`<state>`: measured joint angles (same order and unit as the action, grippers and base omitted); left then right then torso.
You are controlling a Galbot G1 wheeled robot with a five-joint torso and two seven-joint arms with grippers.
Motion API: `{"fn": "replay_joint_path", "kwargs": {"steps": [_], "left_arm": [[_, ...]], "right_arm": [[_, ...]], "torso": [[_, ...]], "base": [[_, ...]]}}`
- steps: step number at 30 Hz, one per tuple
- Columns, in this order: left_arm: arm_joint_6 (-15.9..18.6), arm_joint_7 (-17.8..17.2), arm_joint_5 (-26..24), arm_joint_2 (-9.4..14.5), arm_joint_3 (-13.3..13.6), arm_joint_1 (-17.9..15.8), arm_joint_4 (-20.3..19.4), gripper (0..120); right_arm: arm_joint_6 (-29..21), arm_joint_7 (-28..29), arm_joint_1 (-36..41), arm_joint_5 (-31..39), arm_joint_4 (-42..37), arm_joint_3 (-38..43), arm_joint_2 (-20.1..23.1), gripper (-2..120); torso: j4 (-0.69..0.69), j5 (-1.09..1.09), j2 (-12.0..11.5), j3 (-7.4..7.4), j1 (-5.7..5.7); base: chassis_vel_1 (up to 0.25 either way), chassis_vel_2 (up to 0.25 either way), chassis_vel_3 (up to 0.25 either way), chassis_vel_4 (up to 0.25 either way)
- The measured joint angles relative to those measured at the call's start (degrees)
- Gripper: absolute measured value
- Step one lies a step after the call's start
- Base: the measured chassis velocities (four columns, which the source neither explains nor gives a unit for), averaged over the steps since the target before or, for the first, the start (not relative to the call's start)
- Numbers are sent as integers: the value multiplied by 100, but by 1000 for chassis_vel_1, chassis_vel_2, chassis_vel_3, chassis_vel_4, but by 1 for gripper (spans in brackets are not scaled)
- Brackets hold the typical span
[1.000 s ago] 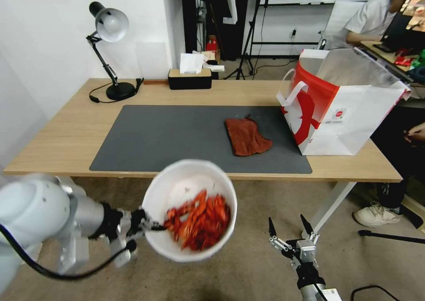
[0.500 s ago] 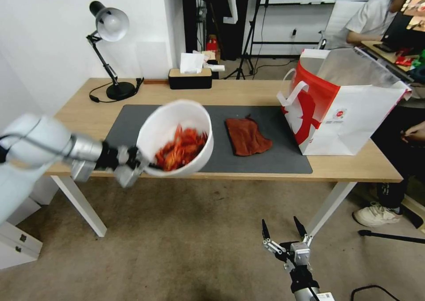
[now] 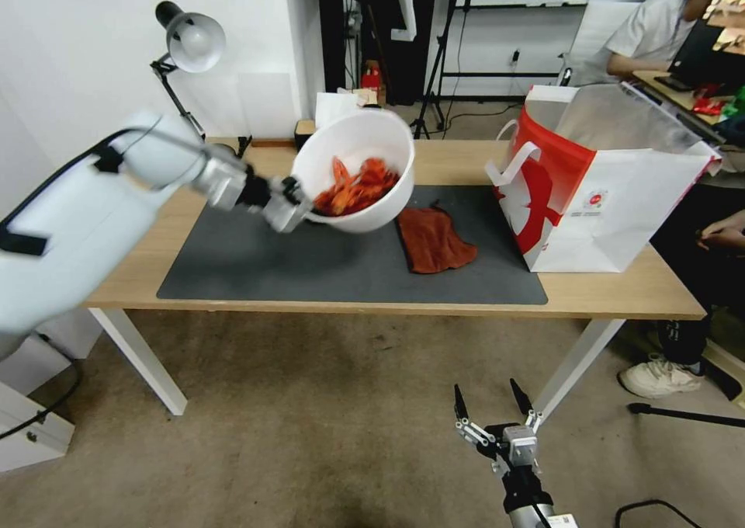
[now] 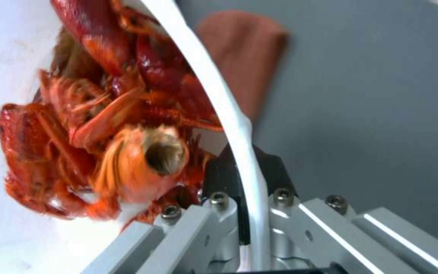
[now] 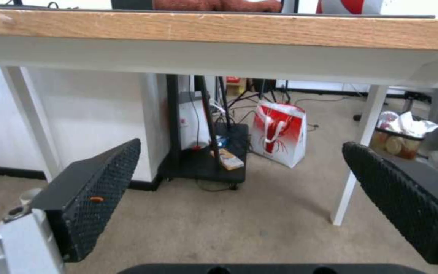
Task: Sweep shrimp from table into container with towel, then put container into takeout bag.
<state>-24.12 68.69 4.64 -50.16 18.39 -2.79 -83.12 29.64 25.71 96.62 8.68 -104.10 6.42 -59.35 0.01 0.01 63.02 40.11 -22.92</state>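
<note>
Clamped on the rim of the bowl [image 3: 357, 167], the left gripper [image 3: 299, 202] has one finger inside the wall and one outside; the left wrist view shows the white rim [image 4: 229, 114] pinched between the black pads [image 4: 219, 175]. That bowl hangs in the air above the grey mat [image 3: 256, 256], tilted with its mouth toward the robot, and the shrimp [image 3: 353, 189] lie heaped in its lower part. Up close they are red-orange shells and legs pressed against the wall by the gripper [image 4: 244, 213], shrimp [image 4: 102, 129]. Just beside the bowl, on the mat, lies the towel [image 3: 433, 239], flat and slightly rumpled; it also shows past the rim in the left wrist view [image 4: 239, 49]. Farther to the right the bag [image 3: 613, 178] stands upright on the table [image 3: 621, 295], its mouth open and foil lining showing, well apart from the bowl. Low before the table edge, over the carpet, the right gripper [image 3: 490, 404] hangs with its jaws spread wide and nothing between them; its two pads [image 5: 102, 186] frame the table's underside.
</note>
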Motion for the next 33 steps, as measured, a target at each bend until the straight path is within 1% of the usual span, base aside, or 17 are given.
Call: {"fn": "replay_joint_path", "kwargs": {"steps": [1, 2, 3, 4, 5, 6, 8, 9, 11, 12, 14, 15, 17, 18, 20, 27, 33], "left_arm": [[-8, 0, 8, -109, 48, -84, 98, 0], [-31, -33, 34, -495, 224, -392, 487, 0], [-31, -33, 34, -495, 224, -392, 487, 0], [-47, -80, 68, -945, 424, -728, 1024, 0], [-72, -91, 115, -1195, 486, -908, 1363, 0], [-72, -91, 115, -1195, 486, -908, 1363, 0], [-162, -123, 253, -1788, 534, -1248, 2108, 0], [-162, -123, 253, -1788, 534, -1248, 2108, 0], [-245, -153, 351, -2371, 540, -1544, 2788, 0], [-245, -153, 351, -2371, 540, -1544, 2788, 0], [-325, -210, 510, -2942, 484, -1812, 3530, 0], [-325, -210, 510, -2942, 484, -1812, 3530, 0], [-410, -286, 616, -3383, 398, -2005, 4114, 0], [-410, -286, 616, -3383, 398, -2005, 4114, 0], [-534, -381, 852, -3858, 113, -2209, 4715, 0], [-548, -469, 932, -4205, -67, -2458, 5012, 0], [-290, -703, 546, -4256, 700, -2512, 4678, 0]], "right_arm": [[0, -3, -8, 0, 5, 0, -1, 100], [0, -9, -53, -1, 34, -5, -6, 100], [0, -9, -53, -1, 34, -5, -6, 100], [0, -18, -101, -1, 60, -6, -7, 100], [0, -23, -120, 3, 81, -8, -8, 100], [0, -23, -120, 3, 81, -8, -8, 100], [0, -44, -154, 14, 165, -21, -18, 100], [0, -44, -154, 14, 165, -21, -18, 100], [0, -73, -178, 27, 233, -35, -33, 100], [0, -73, -178, 27, 233, -35, -33, 100], [0, -94, -216, 54, 297, -39, -37, 100], [0, -94, -216, 54, 297, -39, -37, 100], [0, -139, -237, 110, 331, -41, -37, 100], [0, -139, -237, 110, 331, -41, -37, 100], [0, -177, -238, 155, 348, -40, -27, 100], [0, -190, -232, 192, 378, -15, 10, 100], [0, -204, -247, 210, 422, -8, 19, 100]], "torso": [[-1, -2, 0, 0, 1], [-5, 2, 0, 0, 0], [-5, 2, 0, 0, 0], [-5, 3, 0, 1, -1], [-3, 2, 0, 1, 0], [-3, 2, 0, 1, 0], [2, 0, 0, 1, 0], [2, 0, 0, 1, 0], [0, 1, 0, 0, 0], [0, 1, 0, 0, 0], [-4, 2, 0, 1, 0], [-4, 2, 0, 1, 0], [-1, 2, 0, 1, 0], [-1, 2, 0, 1, 0], [-2, 1, 0, 0, 0], [-1, 0, 1, -1, 1], [-2, 0, 1, 0, 0]], "base": [[0, 0, 0, 0], [0, 0, 0, 0], [0, 0, 0, 0], [0, 0, 0, 0], [0, 0, 0, 0], [0, 0, 0, 0], [0, 0, 0, 0], [0, 0, 0, 0], [0, 0, 0, 0], [0, 0, 0, 0], [0, 0, 0, 0], [0, 0, 0, 0], [0, 0, 0, 0], [0, 0, 0, 0], [0, 0, 0, 0], [0, 0, 0, 0], [0, 0, 0, 0]]}}
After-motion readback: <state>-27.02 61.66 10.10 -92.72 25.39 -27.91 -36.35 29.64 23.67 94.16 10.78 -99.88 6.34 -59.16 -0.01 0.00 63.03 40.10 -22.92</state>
